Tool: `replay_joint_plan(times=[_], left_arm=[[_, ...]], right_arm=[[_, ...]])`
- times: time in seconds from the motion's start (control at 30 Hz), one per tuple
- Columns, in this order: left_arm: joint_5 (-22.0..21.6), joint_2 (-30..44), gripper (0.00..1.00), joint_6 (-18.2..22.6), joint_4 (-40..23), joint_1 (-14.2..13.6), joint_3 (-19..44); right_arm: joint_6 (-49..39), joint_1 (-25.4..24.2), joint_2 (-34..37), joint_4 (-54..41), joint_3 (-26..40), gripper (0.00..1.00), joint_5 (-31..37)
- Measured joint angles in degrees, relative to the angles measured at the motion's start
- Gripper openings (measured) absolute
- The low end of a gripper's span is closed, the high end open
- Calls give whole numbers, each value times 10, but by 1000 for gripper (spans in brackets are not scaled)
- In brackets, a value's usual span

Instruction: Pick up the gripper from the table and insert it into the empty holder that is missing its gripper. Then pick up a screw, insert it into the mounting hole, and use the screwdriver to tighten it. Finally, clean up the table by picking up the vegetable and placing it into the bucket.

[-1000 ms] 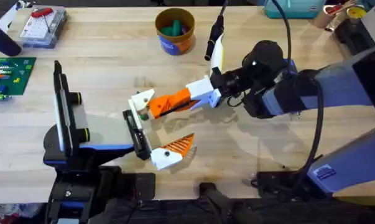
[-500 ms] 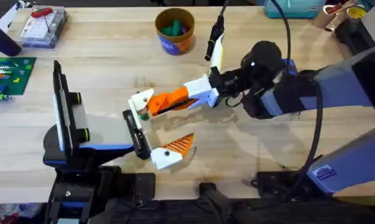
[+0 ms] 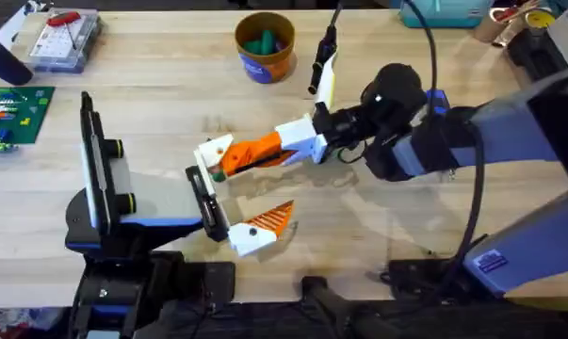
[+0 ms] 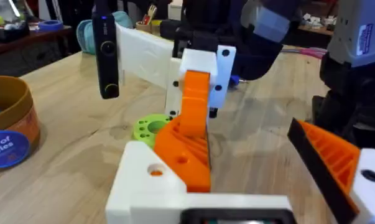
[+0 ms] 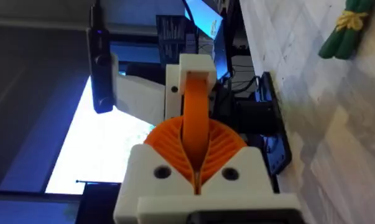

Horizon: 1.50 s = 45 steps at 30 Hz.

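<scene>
My right gripper (image 3: 300,143) is shut on the gripper (image 3: 257,150), an orange ribbed wedge held level above the table. Its orange base (image 4: 148,179) is in the white holder (image 3: 206,171) on the black bar (image 3: 208,209) of my left gripper (image 3: 238,191). That one stands open, with the matching orange-and-white finger (image 3: 262,229) on its near side. The lime-green vegetable (image 4: 148,129) lies on the table beside the wedge. A black wrist camera (image 3: 324,49) juts out beside my right gripper. The bucket (image 3: 265,45) stands at the back. No screw is in view.
A clear box (image 3: 65,40) with a red-handled tool on it and a green circuit board (image 3: 12,111) sit at the far left. A dark green item lies inside the bucket. A green bundle (image 5: 346,30) lies on the table. Cables (image 3: 434,56) trail over the right side.
My right arm has edged left, carrying the orange gripper closer onto the holder. The left arm has stayed still.
</scene>
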Motion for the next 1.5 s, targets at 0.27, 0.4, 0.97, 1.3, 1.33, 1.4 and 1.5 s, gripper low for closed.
replay_joint_plan(times=[0.27,0.4,0.97,1.3,1.33,1.4,1.5], left_arm=[[0,0,986,-8,0,0,0],[0,0,986,-9,0,0,0],[-1,0,987,-9,0,0,0],[-1,0,987,-9,0,0,0],[-1,0,987,-9,0,0,0],[-1,0,987,-9,0,0,0],[-1,0,987,-9,0,0,0]], right_arm=[[0,18,36,-9,45,10,2],[0,21,44,-11,58,10,2],[0,21,44,-14,62,10,3],[0,20,45,-13,62,10,6],[0,20,45,-13,62,10,6],[0,20,45,-13,62,10,6],[0,20,44,-13,62,10,6]])
